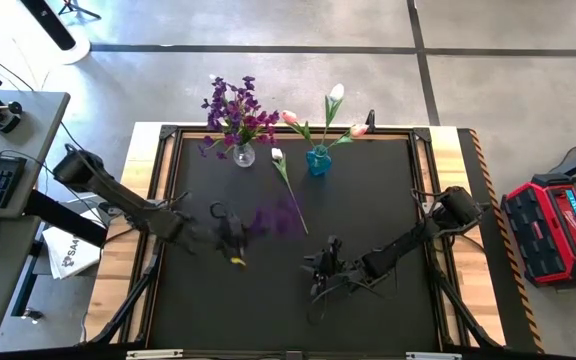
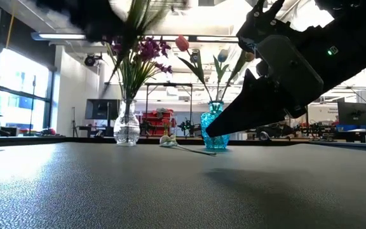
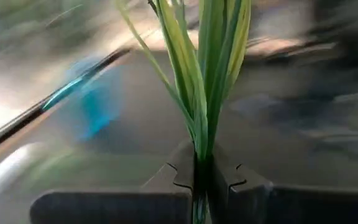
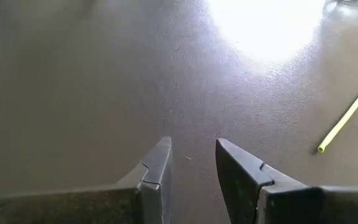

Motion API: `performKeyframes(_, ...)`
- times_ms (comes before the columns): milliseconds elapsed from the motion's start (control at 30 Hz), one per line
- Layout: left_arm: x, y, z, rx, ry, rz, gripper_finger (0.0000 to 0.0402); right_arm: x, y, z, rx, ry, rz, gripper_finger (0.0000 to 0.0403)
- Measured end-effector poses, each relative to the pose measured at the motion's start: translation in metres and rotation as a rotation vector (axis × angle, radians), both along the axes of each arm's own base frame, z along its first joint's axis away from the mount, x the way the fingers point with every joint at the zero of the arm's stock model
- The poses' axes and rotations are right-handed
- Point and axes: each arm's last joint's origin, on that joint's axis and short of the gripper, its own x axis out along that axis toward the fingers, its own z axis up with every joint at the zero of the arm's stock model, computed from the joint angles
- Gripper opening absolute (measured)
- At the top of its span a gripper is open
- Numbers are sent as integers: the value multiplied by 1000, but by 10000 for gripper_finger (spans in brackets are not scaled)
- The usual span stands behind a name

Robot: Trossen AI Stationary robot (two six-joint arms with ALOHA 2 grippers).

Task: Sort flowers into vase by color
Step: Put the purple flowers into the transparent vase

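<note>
- While your left gripper (image 3: 199, 177) is clamped tight on the green stem of a purple sprig (image 1: 273, 220), treat that stem as the only safe handle: the leaves fan out just ahead of the fingers and the blossoms sit beyond them, away from the jaws.
- You should expect the sprig to be very light and top-heavy, a thin springy stem with soft leaves; I judge it will sway with any quick swing, so carry it slowly and keep the hold low on the stem.
- Your target, as I read it, is the clear vase (image 1: 243, 154) with the other purple flowers (image 1: 234, 108), ahead of the left gripper toward the far edge of the table (image 1: 368, 230).
- The vase mouth is already crowded; lead with the cut end of the stem and watch for the bushy head snagging its neighbours.
- Your right gripper (image 4: 192, 165) hangs over the bare mat with its fingers slightly apart and nothing between them.
- A white tulip (image 1: 286, 180) lies flat on the mat, between the two vases at its head, its stem running back between the two grippers; the yellow-green stem end shows near the right fingers in the right wrist view.
- That tulip is slim and light too; take it on the stem, not the bud, which looks easy to crush.
- It likely belongs in the blue vase (image 1: 318, 161) with the other tulips.
</note>
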Motion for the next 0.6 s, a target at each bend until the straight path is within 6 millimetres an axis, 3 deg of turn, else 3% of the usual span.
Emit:
performKeyframes(67,6,-6,11,106,-128,-250,0,0,0,0,0,0,0,92)
performKeyframes(133,5,-7,20,302,-220,-314,0,0,0,0,7,-1,2,92)
performKeyframes(267,2,14,26,581,-233,-96,0,1,1,1,41,-12,2,92)
performKeyframes(433,5,63,14,635,-230,-2,0,0,2,1,40,-14,8,92)
performKeyframes(600,-2,93,13,676,-216,134,0,0,2,1,46,-18,4,92)
